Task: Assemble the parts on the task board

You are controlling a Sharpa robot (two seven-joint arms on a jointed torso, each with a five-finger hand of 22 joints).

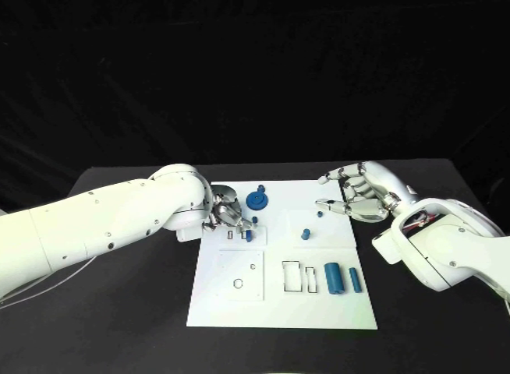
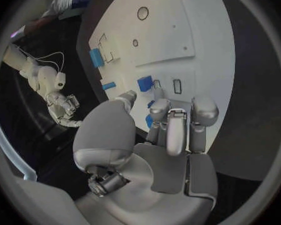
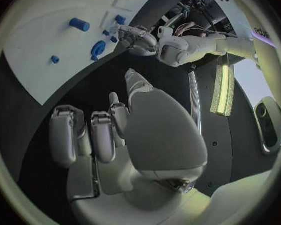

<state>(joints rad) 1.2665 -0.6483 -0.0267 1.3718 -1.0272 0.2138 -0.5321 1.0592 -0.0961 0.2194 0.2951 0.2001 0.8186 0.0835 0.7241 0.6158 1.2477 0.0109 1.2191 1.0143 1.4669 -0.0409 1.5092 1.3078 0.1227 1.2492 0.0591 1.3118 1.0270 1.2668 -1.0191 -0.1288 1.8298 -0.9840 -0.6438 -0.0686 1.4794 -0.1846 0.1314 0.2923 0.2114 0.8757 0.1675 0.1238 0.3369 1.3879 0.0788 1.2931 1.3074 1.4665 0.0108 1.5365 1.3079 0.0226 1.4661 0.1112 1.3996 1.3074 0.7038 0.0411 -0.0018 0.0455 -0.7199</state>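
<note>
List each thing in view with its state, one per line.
task board: flat on the table.
left hand: over the board's left side, fingers at a small blue part.
right hand: over the board's far right corner, fingers apart, holding nothing.
two blue cylinders: lying side by side on the board.
blue disc: on the board.

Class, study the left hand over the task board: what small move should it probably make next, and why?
Probably lower the left hand slightly and close its fingers on the small blue part beside its fingertips; nothing plainly sits in its grasp, while the right hand hovers open at the task board's far edge.
</note>
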